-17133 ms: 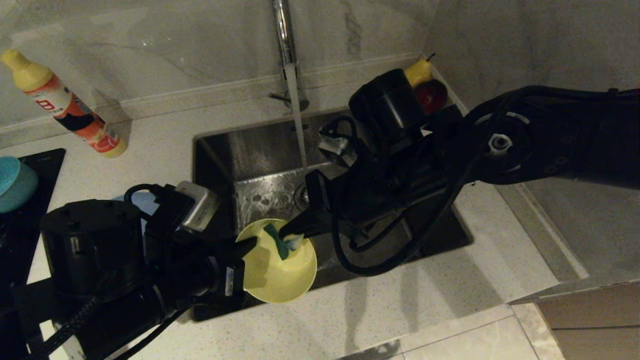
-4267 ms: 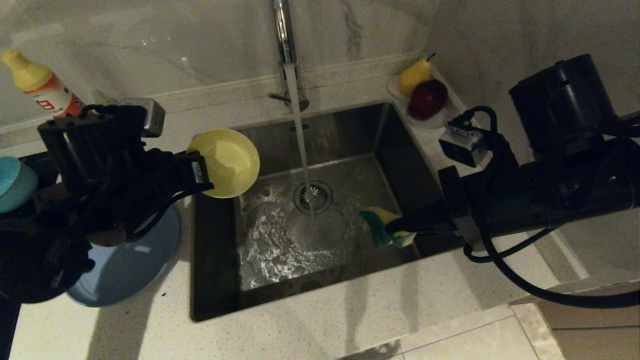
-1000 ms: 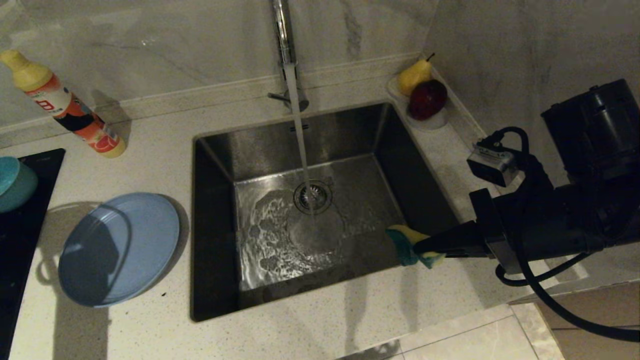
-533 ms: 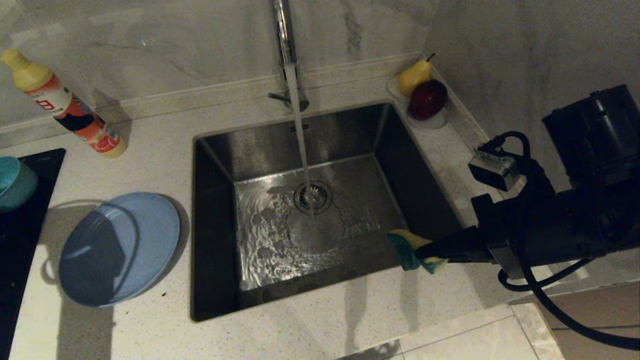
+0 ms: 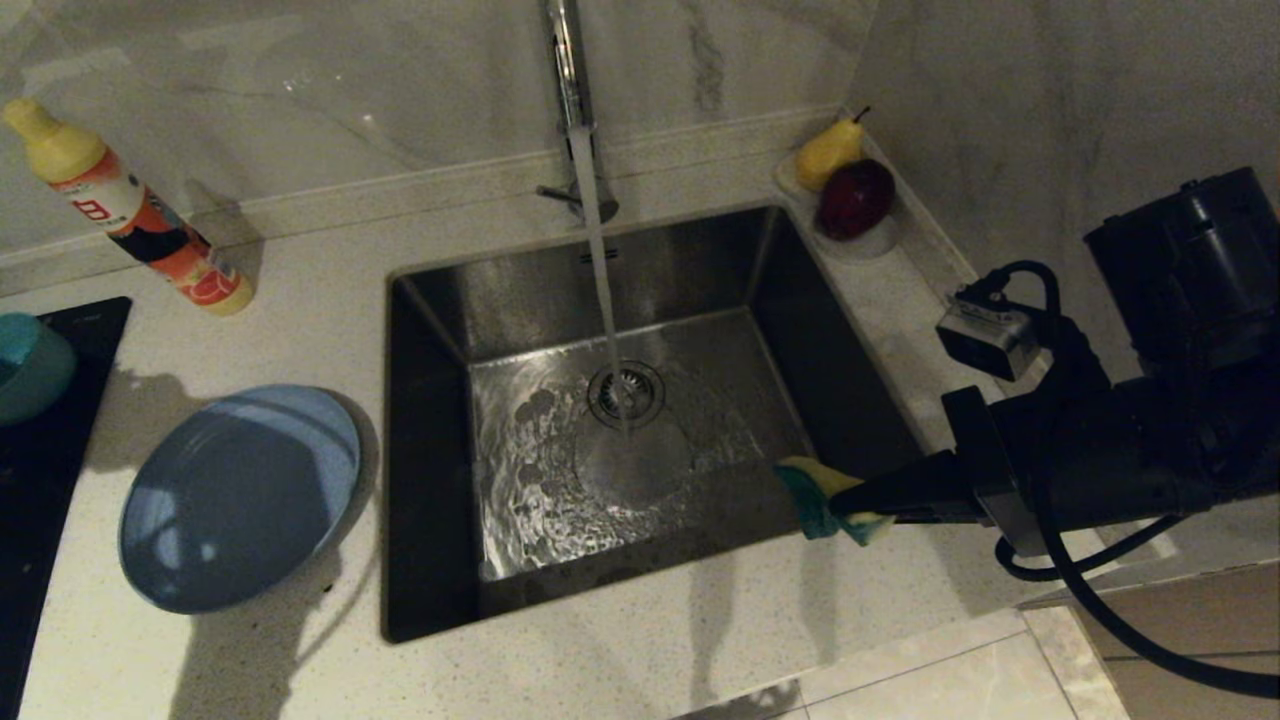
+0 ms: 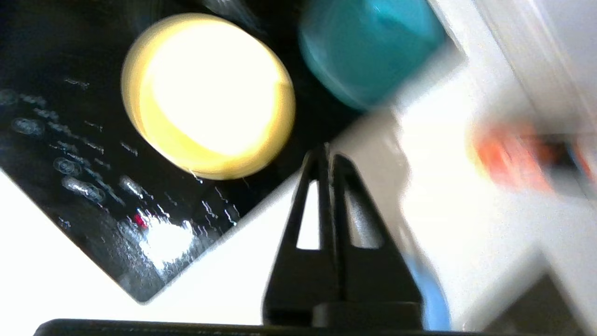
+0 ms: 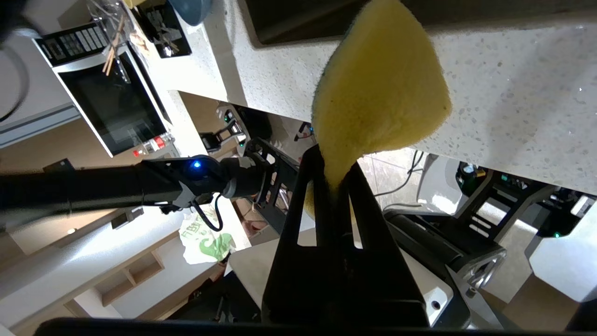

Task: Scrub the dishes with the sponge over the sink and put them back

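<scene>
Sponge [image 5: 828,497], yellow with a teal-green face, is pinched at one end between the closed fingers of the right gripper [image 5: 868,497], which reaches in from the right and holds it in the air over the front right corner of the sink [image 5: 430,480]. In the right wrist view the yellow pad [image 7: 380,93] fans out beyond the fingertips against the speckled countertop [image 7: 513,102].

Left gripper [image 6: 328,156] is outside the head view; its own camera shows its two fingers pressed together with nothing between them, hovering above the edge where the black cooktop [image 6: 70,140] meets the pale counter. Beyond the fingertips the pale-yellow bowl [image 6: 207,93] sits on the black glass, with the teal bowl [image 6: 368,46] just beside it; that view is blurred, so whether the two touch cannot be told.

In the head view the teal bowl [image 5: 35,365] shows at the left edge on the cooktop [image 5: 50,480], and the slate-blue ridged plate [image 5: 240,497] lies on the counter between cooktop and sink. Water runs from the chrome tap [image 5: 570,70] down to the round strainer drain [image 5: 625,392]. A detergent bottle [image 5: 125,210] stands at the back left by the wall. At the back right corner a small white dish [image 5: 860,240] holds a yellow pear [image 5: 830,150] and a dark red fruit [image 5: 857,197]
</scene>
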